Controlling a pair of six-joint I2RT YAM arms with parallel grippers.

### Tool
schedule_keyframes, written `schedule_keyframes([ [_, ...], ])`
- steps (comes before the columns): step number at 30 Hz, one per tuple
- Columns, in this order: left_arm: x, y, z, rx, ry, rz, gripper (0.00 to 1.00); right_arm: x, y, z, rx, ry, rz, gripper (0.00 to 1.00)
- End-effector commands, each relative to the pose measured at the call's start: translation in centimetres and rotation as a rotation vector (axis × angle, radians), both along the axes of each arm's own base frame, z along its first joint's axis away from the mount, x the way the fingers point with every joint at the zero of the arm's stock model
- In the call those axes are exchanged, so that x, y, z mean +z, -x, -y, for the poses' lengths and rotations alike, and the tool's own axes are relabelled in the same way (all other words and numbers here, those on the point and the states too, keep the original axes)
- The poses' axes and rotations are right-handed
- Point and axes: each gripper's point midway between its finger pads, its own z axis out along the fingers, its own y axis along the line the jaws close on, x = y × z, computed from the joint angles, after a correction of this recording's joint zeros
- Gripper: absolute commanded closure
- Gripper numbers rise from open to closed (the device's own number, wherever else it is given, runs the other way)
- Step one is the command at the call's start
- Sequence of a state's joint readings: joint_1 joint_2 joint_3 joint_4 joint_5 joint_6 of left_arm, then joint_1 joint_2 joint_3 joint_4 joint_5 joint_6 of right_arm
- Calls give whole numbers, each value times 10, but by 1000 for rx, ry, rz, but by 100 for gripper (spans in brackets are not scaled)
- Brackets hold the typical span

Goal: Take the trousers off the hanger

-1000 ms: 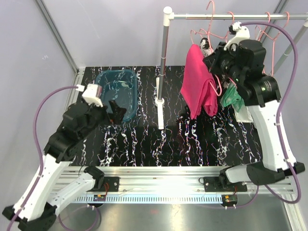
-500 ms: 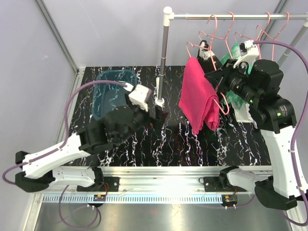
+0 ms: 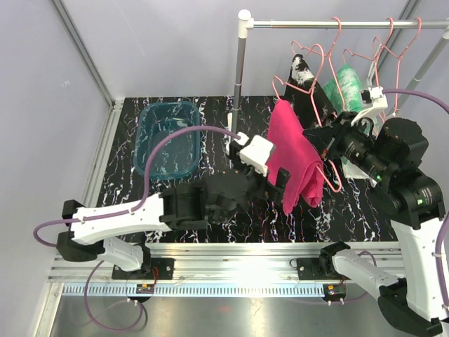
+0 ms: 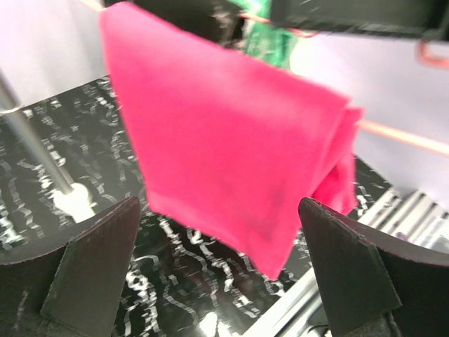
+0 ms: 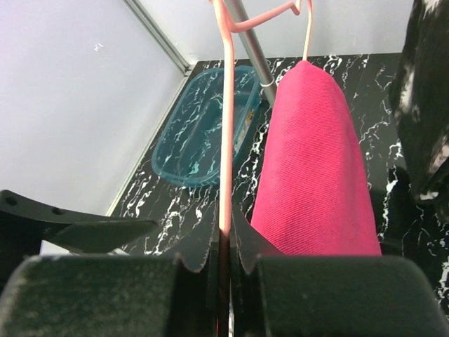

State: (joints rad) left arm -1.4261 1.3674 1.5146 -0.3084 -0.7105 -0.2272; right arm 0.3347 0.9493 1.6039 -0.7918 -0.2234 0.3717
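Reaches with L arm [image 3: 119, 214] low and long from near-left base toward centre-right, forearm nearly level, wrist cam on top. Holds L gripper [image 3: 280, 182] spread wide, fingers [image 4: 98, 267] well apart (one at each lower corner of own wrist view). Rears up with R arm [image 3: 414, 189] from near-right base, elbow high at far right, wrist turned back toward centre. Pinches with R gripper [image 5: 224, 242], tips nearly touching, on thin pink hanger wire [image 5: 226, 140].
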Motion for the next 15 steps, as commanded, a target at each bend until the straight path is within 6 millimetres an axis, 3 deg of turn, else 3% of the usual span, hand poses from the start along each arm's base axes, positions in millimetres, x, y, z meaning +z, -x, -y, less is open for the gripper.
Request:
schedule_keyframes([
  [1, 30, 3, 17, 6, 111, 23, 1, 59, 13, -2, 26, -115, 206, 100],
  [6, 17, 9, 37, -39, 120, 20, 1, 63, 21, 4, -2, -160, 208, 100],
  [15, 12, 16, 68, -103, 143, 49, 1, 65, 19, 2, 0, -183, 198, 100],
])
